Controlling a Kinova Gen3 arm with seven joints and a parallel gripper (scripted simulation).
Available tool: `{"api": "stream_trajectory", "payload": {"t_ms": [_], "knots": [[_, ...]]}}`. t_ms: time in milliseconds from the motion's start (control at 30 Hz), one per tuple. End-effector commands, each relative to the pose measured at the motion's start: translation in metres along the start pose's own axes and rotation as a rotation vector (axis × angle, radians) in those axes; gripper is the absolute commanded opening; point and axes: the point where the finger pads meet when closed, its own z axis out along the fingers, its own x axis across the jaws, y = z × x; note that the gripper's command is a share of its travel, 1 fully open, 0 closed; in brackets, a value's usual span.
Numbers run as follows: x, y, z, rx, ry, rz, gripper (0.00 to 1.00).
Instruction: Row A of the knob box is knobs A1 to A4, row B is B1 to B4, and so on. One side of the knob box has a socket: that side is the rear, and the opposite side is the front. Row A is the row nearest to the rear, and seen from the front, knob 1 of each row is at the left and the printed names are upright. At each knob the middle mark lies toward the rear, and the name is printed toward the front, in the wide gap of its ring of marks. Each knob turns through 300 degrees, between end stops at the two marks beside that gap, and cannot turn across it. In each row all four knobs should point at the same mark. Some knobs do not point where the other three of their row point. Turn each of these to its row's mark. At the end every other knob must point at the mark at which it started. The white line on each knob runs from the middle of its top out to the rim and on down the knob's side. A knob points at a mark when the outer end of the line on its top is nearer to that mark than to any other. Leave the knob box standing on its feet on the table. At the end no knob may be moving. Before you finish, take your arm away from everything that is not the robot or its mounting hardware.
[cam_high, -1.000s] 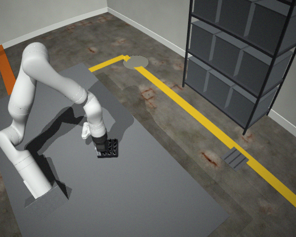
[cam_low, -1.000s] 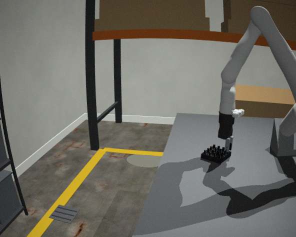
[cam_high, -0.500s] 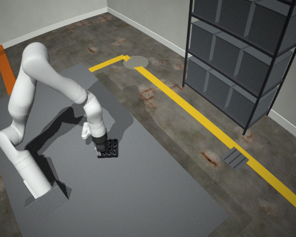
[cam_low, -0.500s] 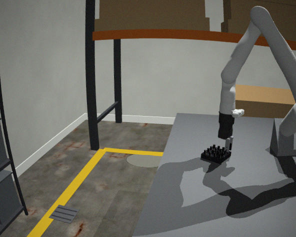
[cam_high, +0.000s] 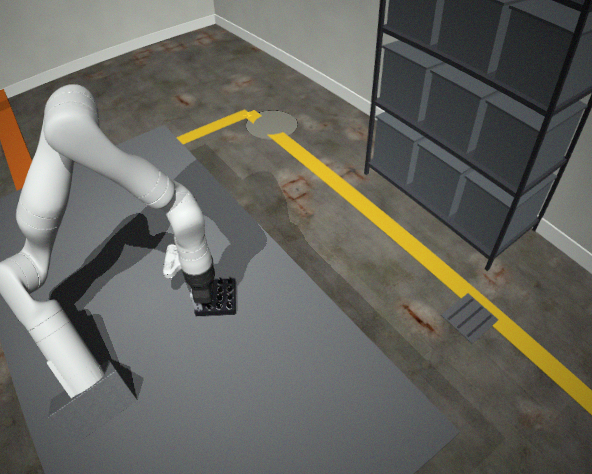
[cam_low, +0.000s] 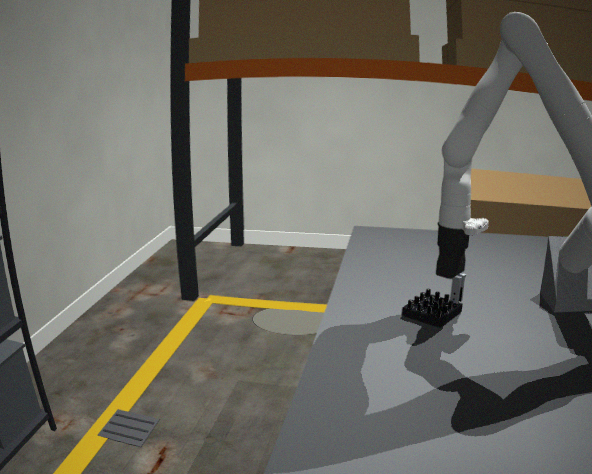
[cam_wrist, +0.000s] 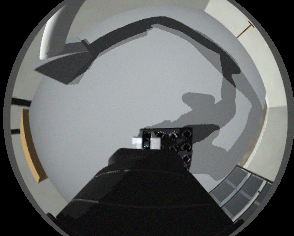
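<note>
Gripper (cam_high: 199, 304) (cam_low: 458, 300) (cam_wrist: 146, 137) is pointing down at one edge of the knob box. Fingers part-closed, a gap between them in the wrist view, a dark knob showing in it. Can't tell if the pads are clamped on that knob or just around it.

Knob box (cam_high: 215, 314) (cam_low: 425, 320) (cam_wrist: 167, 129) is right under the tool, flat on the table (cam_high: 300, 390) (cam_low: 500, 260) (cam_wrist: 125, 75). Fingers are over the box edge nearer the arm's base; most of the knobs sit off to the far side of the fingers, standing upright. Part of the box is hidden behind the gripper body in the top and wrist views. Line directions, marks and printed names are too small to read, so can't tell which row or knob this is.

Above the tool, the white arm (cam_high: 110, 160) (cam_low: 480, 110) rises, bends at a high elbow and comes back down to its mount (cam_high: 90, 400) (cam_low: 572, 300) (cam_wrist: 70, 62), well apart from the box on the same table.

Beyond the table on the box side: floor with a yellow line (cam_high: 370, 210) (cam_low: 155, 370), then a dark shelf rack (cam_high: 525, 172) with grey bins. Rack with an orange beam (cam_low: 310, 68) is well apart from the tool, by the wall.
</note>
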Motion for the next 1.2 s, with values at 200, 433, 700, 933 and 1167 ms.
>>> {"api": "stream_trajectory", "payload": {"t_ms": [200, 433, 700, 933, 1167], "knots": [[0.0, 0.0005, -0.0005, -0.002, 0.0, 0.0, 0.3], [0.0, 0.0005, -0.0005, -0.002, 0.0, 0.0, 0.3], [0.0, 0.0005, -0.0005, -0.002, 0.0, 0.0, 0.3], [0.0, 0.0005, -0.0005, -0.002, 0.0, 0.001, 0.3], [0.0, 0.0005, -0.0005, -0.002, 0.0, 0.011, 0.3]]}}
